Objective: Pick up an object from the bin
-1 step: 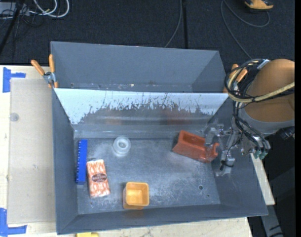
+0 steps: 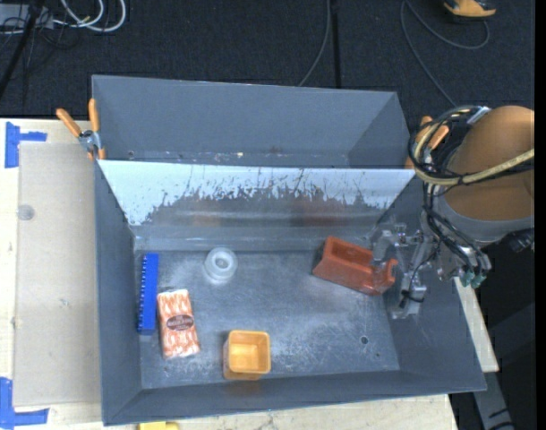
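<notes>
Though the grey metal bin (image 2: pixel 255 150) is by far the biggest thing in view, just five loose things lie on its floor, one of each kind. Over the bin's right rim comes the arm (image 2: pixel 488 164), with an orange cover and looped cables at its wrist. It carries the end effector (image 2: pixel 404 280) low over the floor, close to the right wall.

The end effector is against the right-hand end of one red-brown tray (image 2: pixel 343 262). This tray lies right of the middle of the floor, open side up and turned a little askew. Its right corner touches the metal of the end effector. How wide the end effector stands, and whether the tray is truly gripped, I cannot tell.

The other four things lie well apart from the end effector:
- One blue toothed strip (image 2: pixel 148 292) lies lengthwise along the left wall.
- One orange-and-white patterned packet (image 2: pixel 177 322) lies flat just beside the strip's lower end, on its right.
- One small square yellow cup (image 2: pixel 247 353) stands near the front wall, to the right of the packet.
- One small clear round ring (image 2: pixel 220 265), the smallest of the five, rests nearer the back, between the strip and the tray
</notes>
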Robot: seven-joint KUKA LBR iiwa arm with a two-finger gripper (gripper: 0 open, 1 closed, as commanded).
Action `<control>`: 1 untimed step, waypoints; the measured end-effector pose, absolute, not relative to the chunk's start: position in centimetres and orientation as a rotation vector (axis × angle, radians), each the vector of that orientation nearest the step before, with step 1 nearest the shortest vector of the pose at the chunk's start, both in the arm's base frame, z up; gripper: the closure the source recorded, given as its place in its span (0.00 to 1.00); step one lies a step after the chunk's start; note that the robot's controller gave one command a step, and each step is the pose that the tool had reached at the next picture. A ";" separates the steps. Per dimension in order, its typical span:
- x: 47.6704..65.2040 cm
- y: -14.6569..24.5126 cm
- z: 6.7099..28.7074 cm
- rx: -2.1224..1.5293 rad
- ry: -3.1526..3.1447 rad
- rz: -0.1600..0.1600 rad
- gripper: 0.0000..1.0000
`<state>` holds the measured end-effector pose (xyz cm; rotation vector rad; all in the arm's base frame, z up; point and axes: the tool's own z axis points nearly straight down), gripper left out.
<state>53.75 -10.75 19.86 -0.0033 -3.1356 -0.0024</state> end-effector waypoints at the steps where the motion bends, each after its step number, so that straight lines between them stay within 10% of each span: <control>1: 54.9 -11.0 20.6 -0.032 -3.138 -0.002 0.00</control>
